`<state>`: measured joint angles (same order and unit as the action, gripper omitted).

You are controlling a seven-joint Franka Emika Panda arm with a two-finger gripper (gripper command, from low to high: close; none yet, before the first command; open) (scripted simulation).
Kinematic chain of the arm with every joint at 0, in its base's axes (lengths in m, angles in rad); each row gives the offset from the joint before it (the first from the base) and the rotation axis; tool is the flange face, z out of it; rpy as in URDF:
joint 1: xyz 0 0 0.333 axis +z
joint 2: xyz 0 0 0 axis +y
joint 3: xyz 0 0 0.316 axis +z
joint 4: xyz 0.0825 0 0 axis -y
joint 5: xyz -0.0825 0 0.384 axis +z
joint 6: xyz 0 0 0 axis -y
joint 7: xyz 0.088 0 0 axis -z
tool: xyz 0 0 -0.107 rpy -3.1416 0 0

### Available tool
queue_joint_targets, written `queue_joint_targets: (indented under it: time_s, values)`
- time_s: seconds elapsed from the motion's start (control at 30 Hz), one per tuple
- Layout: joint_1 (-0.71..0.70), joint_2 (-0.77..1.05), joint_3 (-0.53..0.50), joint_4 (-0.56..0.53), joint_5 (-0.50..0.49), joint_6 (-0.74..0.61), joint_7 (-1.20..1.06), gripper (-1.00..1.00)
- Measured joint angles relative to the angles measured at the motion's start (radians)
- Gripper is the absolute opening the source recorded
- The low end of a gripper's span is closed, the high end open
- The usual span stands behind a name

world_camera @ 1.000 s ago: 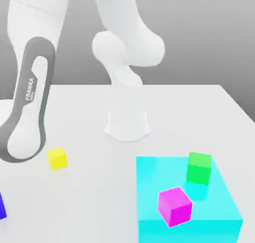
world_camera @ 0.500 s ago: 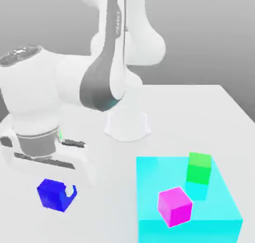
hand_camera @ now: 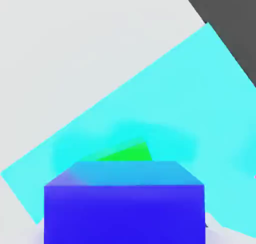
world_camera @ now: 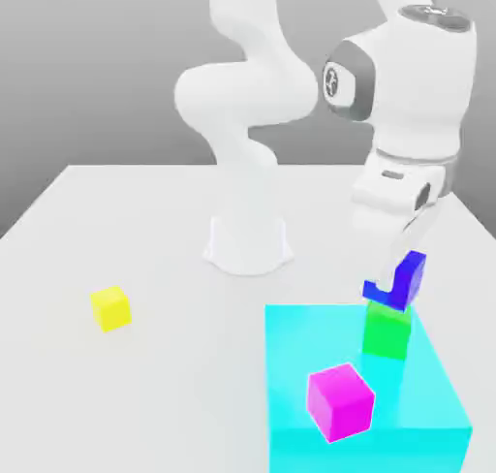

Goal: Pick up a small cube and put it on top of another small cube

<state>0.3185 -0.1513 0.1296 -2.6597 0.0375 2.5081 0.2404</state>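
Deep-blue glossy small cube (world_camera: 398,281) is held tilted by the gripper just above the bright-green small cube (world_camera: 387,331) for stacking.

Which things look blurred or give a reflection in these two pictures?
In the exterior view the blue cube under the gripper is smeared, and the cyan block mirrors the green cube faintly. In the hand view the blue cube's top fades softly into cyan, with a pale halo around the green cube.
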Motion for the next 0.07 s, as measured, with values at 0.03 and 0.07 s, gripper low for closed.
queue_joint_targets:
  time_s: [0.03, 0.07]
  values:
    - [0.0, 0.0, 0.0, 0.0, 0.0, 0.0, 0.0, 1.0]
    - [0.0, 0.0, 0.0, 0.0, 0.0, 0.0, 0.0, 1.0]
